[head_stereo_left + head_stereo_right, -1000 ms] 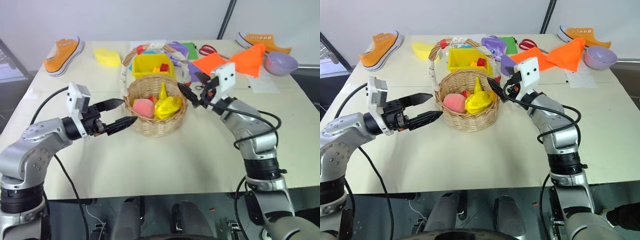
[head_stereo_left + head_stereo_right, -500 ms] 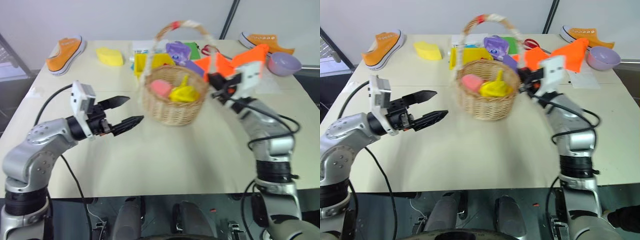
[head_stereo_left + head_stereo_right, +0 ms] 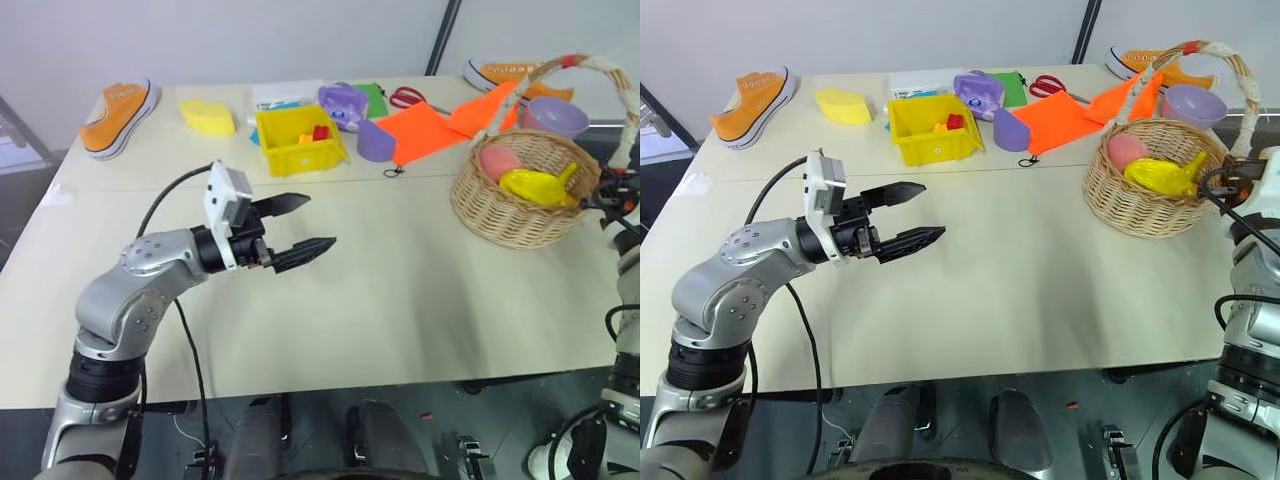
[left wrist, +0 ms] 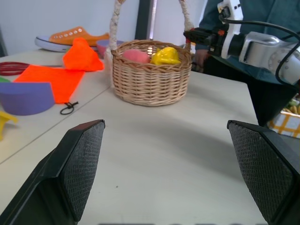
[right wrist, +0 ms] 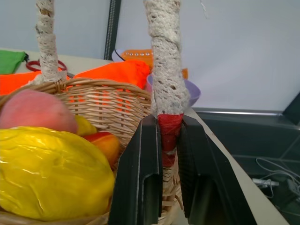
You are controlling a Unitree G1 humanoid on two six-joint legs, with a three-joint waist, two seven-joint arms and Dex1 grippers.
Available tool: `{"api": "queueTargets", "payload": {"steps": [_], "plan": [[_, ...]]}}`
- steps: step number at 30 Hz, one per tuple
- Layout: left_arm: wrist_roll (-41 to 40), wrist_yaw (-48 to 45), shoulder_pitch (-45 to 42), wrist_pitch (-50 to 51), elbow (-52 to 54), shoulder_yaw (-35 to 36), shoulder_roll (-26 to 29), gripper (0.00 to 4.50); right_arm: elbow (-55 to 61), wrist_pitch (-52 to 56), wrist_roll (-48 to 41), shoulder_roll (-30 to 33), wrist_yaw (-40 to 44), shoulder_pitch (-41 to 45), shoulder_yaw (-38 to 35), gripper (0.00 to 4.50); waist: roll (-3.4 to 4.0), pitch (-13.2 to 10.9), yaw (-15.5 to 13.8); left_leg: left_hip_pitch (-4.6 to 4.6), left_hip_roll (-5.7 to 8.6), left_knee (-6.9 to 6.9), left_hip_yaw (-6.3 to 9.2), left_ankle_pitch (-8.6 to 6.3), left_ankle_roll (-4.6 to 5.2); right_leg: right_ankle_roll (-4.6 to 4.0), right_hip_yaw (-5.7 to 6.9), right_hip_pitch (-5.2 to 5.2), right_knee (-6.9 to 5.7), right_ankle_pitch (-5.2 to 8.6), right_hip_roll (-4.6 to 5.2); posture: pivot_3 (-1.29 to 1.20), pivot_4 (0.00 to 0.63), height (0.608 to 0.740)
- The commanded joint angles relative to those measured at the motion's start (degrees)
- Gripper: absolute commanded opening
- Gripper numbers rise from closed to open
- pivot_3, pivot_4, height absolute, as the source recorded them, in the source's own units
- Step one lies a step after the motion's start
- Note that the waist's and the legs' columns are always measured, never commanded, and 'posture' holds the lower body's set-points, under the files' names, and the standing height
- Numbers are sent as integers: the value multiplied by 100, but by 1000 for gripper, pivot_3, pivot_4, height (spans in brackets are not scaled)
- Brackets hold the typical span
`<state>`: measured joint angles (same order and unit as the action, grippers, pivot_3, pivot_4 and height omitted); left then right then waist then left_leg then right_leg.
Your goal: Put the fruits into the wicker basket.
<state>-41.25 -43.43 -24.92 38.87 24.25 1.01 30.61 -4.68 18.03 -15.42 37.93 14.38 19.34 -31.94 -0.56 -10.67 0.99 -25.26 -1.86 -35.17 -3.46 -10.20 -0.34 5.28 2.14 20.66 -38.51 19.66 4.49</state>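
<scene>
Fruits sit inside the wicker basket [image 3: 1155, 190]: we see a pink-red peach [image 3: 1127, 152] toward its 10 o'clock side and a bright yellow ridged fruit [image 3: 1162, 177] at its middle, with a red-yellow mango [image 5: 107, 143] tucked under them in the right wrist view. That basket is held above the counter [image 3: 1020, 290] near its right edge, at about 2 o'clock from the counter's middle, its white-wrapped handle [image 3: 1200, 55] arching upright overhead. Our right end effector [image 5: 167, 154] is pinching the red bit of the handle [image 5: 168, 131] where it meets the rim at the basket's 3 o'clock side, both black fingers [image 5: 140, 178] pressed against it.

Just behind the basket, around 12 o'clock, lies an orange cloth [image 3: 1080, 108] and a purple bowl [image 3: 1193, 103], with an orange shoe [image 3: 1140, 62] farther back. Toward 10 o'clock from the counter's middle we find a yellow plastic bin [image 3: 930, 128] holding small pieces, a purple half-round piece [image 3: 1010, 130] beside it, red scissors [image 3: 1052, 88], a yellow sponge-like piece [image 3: 843, 105] and another orange shoe [image 3: 750, 92].

Our left end effector [image 3: 918, 215] hovers above the counter's 9 o'clock side, well apart from the basket, fingers spread wide and holding nothing.
</scene>
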Motion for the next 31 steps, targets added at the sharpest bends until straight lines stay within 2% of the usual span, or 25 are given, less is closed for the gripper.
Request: {"api": "queueTargets", "payload": {"steps": [1, 3, 8, 13, 15, 17, 20, 24, 31], "plan": [[41, -13, -59, -154, -6, 83, 1, 4500, 259, -184, 12, 171, -13, -68, -177, 2305, 0, 0, -23, 0, 0, -1, 0, 0, 0, 0, 0, 0, 0, 0, 0, 0, 150, 729], [66, 6, -52, -164, -86, 133, 24, 4500, 421, -203, 78, 196, -56, -246, -248, 3268, 0, 0, -38, -1, 3, -3, -1, 0, 0, 1, 0, -1, 2, 0, 0, 0, 150, 729], [335, -64, 232, -367, -413, 358, 286, 4500, 1037, -163, -137, 179, 175, -1045, -709, 3268, 0, 0, -61, -5, 5, -3, -1, 0, 0, 3, 0, -2, 6, 1, 1, 0, 150, 729], [767, -8, 805, -975, -942, 817, 476, 4500, 1829, -278, -635, -2, 995, -2196, -1001, 3268, 2, 1, -23, 0, 1, 2, 0, -1, 0, 3, 0, -4, 7, 1, 4, 0, 150, 729], [948, 11, 1074, -1204, -1172, 1003, 549, 4500, 2223, -228, -978, -83, 1505, -2665, -857, 3268, 3, 2, -7, 4, -1, 2, 0, -2, 0, 2, -1, -6, 7, 0, 3, 0, 150, 729], [1155, 84, 1360, -1457, -1400, 1164, 584, 4500, 2669, -191, -1132, -81, 2006, -3053, -396, 3268, 3, 2, 0, 9, -4, 3, 0, -3, 0, 1, -3, -10, 7, 1, 4, 0, 150, 729], [1427, 269, 1749, -1715, -1634, 1307, 549, 4500, 3068, 39, -1332, -100, 2292, -2941, 450, 3268, 2, 3, 19, 16, -8, 6, -2, -5, 1, 0, -9, -12, 7, 0, 7, 0, 150, 729], [1535, 498, 2152, -1886, -1538, 1477, 415, 4500, 2817, 40, -1085, -189, 2345, -2294, 1405, 3268, -4, 4, -30, 13, -6, 1, -2, -6, 1, -4, -11, -10, 13, -1, 18, 0, 150, 729], [1526, 747, 2655, -1916, -1231, 1728, 344, 4500, 1974, -220, -810, -374, 2504, -1421, 2098, 3268, -11, 8, -55, -10, 1, 5, 3, -12, 9, -5, -3, 0, 35, -1, 33, 0, 150, 729]]}}
